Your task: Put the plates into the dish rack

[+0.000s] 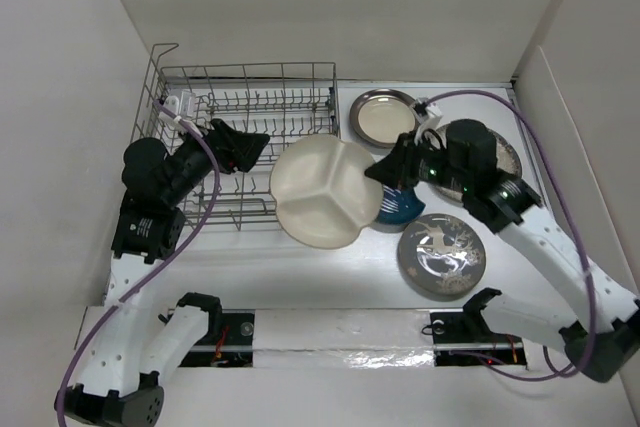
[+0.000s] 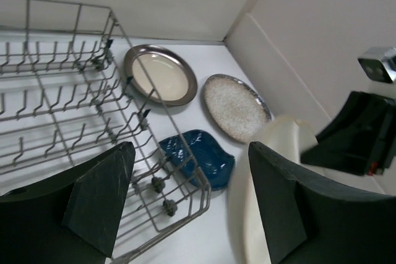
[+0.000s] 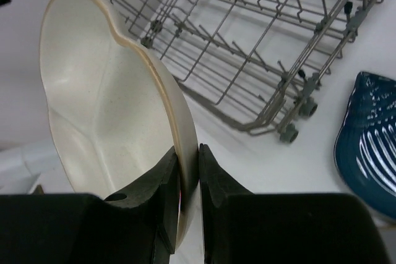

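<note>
The three-section plate (image 1: pixel 320 192) is plain cream. The leaf dish (image 2: pixel 197 157) is dark blue with pale ribbed lines. The grey plate (image 1: pixel 441 255) bears a lighter figured pattern. The beige plate (image 1: pixel 383 117) has a brown rim. The speckled plate (image 2: pixel 235 107) is cream with fine flecks. The rack (image 1: pixel 250 102) is grey wire, the tabletop (image 1: pixel 370 277) white.

right pincer (image 1: pixel 381 173) holding cream plate (image 1: pixel 318 192), dish rack (image 1: pixel 250 97) beside
</note>
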You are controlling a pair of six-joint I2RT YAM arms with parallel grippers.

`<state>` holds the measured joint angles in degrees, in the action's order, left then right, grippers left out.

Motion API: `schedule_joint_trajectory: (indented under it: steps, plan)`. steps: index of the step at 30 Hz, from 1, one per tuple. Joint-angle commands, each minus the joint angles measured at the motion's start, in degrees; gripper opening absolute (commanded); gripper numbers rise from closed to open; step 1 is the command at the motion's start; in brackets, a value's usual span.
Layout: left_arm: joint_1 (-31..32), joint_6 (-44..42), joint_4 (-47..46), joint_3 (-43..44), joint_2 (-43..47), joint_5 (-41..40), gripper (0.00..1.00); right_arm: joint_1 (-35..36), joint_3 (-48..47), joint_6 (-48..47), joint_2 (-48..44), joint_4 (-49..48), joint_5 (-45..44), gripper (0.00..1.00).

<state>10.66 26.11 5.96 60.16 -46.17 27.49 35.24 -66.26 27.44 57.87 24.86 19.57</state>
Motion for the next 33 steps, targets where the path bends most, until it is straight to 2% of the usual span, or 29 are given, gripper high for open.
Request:
schedule_joint_trajectory:
  steps: [1, 6, 9, 13, 16, 19, 22, 27, 28, 30, 31, 33]
  plan:
    - [-1.08, -2.99, 6.85, 3.12, 1.87, -4.79, 0.73, -4.21, -2.73, 4.45, 5.74, -22.18, 9.06, 0.00]
    - [-1.08, -3.17, 9.69, 0.41, 1.97, -5.16, 0.75, -9.83, -5.01, 9.46, 13.82, -31.00, 13.12, 0.00]
    - [-1.60, -2.73, 8.72, -2.67, 1.70, -5.16, 0.75, -10.46, -4.93, 13.24, 18.14, -37.33, 15.76, 0.00]
    - [-1.60, -0.10, 4.09, -8.03, 0.91, 0.18, 0.74, -11.68, -4.06, 18.86, 21.84, -45.57, 14.71, 0.00]
    - [-1.60, 3.94, -1.71, -12.52, 0.12, 2.40, 0.74, -11.17, -3.97, 23.26, 24.56, -50.24, 12.61, 0.00]
    - [-1.60, 8.16, -7.86, -15.60, 0.64, -1.71, 0.74, -9.59, -3.88, 27.04, 26.06, -53.68, 9.53, 0.00]
    - [-1.60, 8.96, -9.12, -14.29, -2.15, -3.22, 0.74, -7.83, -4.05, 30.12, 27.65, -56.93, 8.12, 0.00]
    - [-1.60, 11.15, -14.12, -14.19, -4.10, -1.30, 0.73, -5.45, -5.11, 31.09, 30.19, -57.82, 7.41, 0.00]
    - [-1.60, 11.51, -15.52, -14.46, -4.27, -1.38, 0.71, -4.84, -4.93, 31.53, 30.46, -58.95, 7.58, 0.00]
    - [-0.03, 11.16, -15.36, -14.63, -4.80, -2.69, 0.60, -4.22, -4.15, 32.75, 30.73, -60.54, 7.67, 0.00]
    - [-0.02, 10.90, -14.84, -14.63, -5.59, -3.92, 0.47, -4.22, -3.45, 33.20, 30.90, -61.76, 7.50, 0.00]
    - [0.86, 10.81, -14.92, -14.72, -6.21, -4.54, 0.31, -3.69, -3.00, 33.81, 31.08, -62.30, 7.24, 0.00]
